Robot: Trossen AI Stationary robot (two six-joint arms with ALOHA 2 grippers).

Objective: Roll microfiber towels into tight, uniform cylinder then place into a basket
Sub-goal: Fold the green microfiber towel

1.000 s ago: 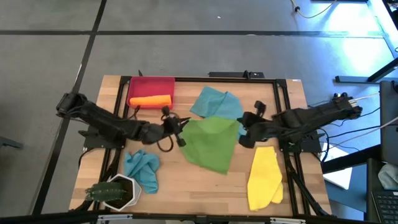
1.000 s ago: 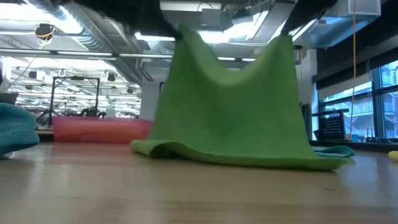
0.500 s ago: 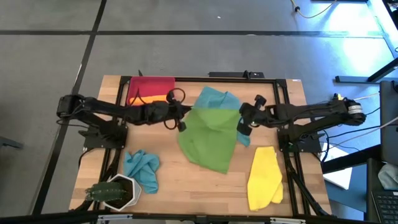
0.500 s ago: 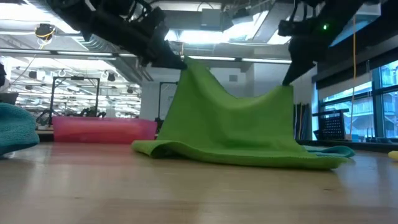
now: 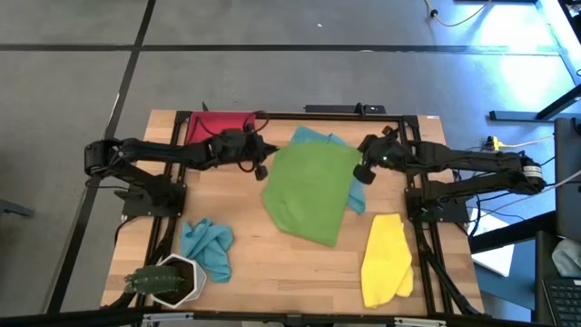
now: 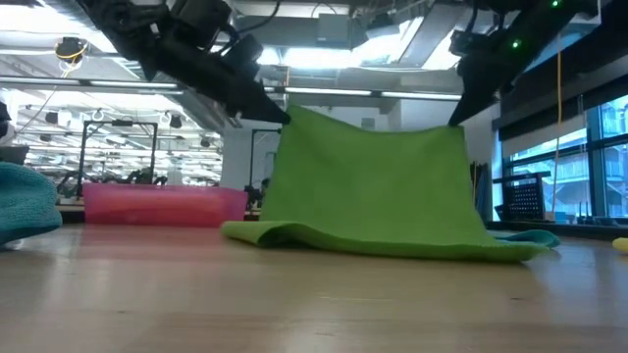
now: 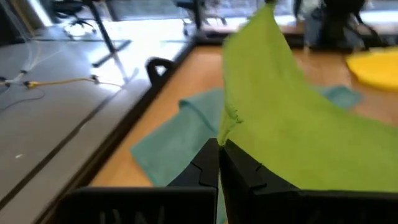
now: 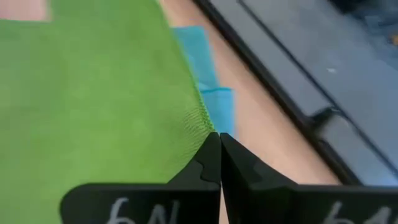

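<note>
Wooden bench (image 5: 272, 272) with black frame rails, both dark arms reaching in over its far half.

Green towel (image 5: 310, 191) is the biggest cloth in play: far edge lifted off the bench and stretched between the two tools, near edge lying on the wood toward bench centre. In the low view it hangs like a sheet (image 6: 373, 186), bottom hem folded on the bench.

Yellow towel (image 5: 388, 259) lies flat near the right front of the bench, apart from the green one.

Teal towel (image 5: 313, 138) sits flat under and behind the green towel's far edge, partly covered. Second teal towel (image 5: 207, 247) is crumpled at left front, just beside the white pot with a plant (image 5: 168, 282).

Red basket (image 5: 218, 127) at far left of the bench, mostly hidden by the left arm from above; its low wall shows in the low view (image 6: 162, 204). Contents cannot be told.

Left tool (image 5: 259, 168) fully closed, pinching the green towel's far left corner; wrist view shows the cloth clamped between the fingers (image 7: 219, 163).

Right tool (image 5: 361, 173) fully closed, pinching the far right corner, fingers (image 8: 214, 158) clamped on the hem.
</note>
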